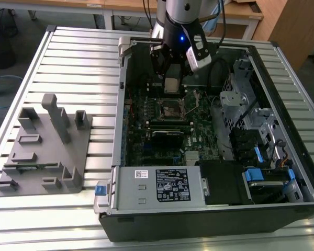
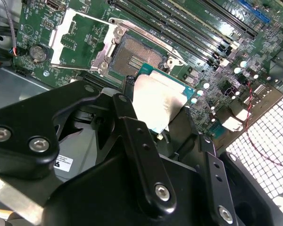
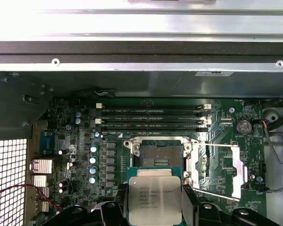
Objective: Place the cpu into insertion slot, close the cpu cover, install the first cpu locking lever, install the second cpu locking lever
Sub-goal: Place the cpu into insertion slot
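Observation:
My gripper [image 1: 170, 73] is shut on the cpu [image 1: 171, 85], a pale silver square chip held flat between the black fingers [image 3: 117, 207]. The cpu [image 3: 154, 200] hangs just above the motherboard, beside the insertion slot [image 3: 160, 155] and apart from it. In the second wrist view the cpu [image 2: 155, 106] sits close to the dark-rimmed insertion slot [image 2: 134, 56], whose brownish contact field is bare. The cpu cover [image 2: 80, 42] is swung open next to the slot, a silver frame with green board showing through its cut-out. The cpu cover [image 3: 221, 169] lies flat in the first wrist view too.
The open computer case [image 1: 275, 52] has tall walls around the board. Long black memory slots [image 3: 151, 117] run beside the socket. A grey power supply [image 1: 157, 185] fills the near corner, with drive cages [image 1: 251, 130] toward the exterior view's right. A grey fixture [image 1: 42, 146] stands outside on the slatted table.

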`<move>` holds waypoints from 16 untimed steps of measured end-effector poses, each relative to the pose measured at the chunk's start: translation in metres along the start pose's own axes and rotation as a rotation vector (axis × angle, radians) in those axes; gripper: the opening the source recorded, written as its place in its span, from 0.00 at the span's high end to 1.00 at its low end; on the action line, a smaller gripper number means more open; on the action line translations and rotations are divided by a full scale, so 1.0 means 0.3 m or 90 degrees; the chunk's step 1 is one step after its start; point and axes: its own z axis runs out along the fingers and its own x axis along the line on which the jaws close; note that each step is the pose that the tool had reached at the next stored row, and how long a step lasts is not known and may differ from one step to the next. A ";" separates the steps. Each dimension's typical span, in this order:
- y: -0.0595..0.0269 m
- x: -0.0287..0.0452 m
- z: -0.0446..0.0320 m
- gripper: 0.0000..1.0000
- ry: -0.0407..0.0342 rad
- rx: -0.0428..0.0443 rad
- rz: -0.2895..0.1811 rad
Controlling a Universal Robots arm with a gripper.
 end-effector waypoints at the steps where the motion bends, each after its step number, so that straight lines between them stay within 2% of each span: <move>1: 0.000 0.000 0.004 0.46 -0.0001 -0.0001 0.000; 16: -0.001 0.000 0.016 0.46 -0.0001 -0.0001 0.000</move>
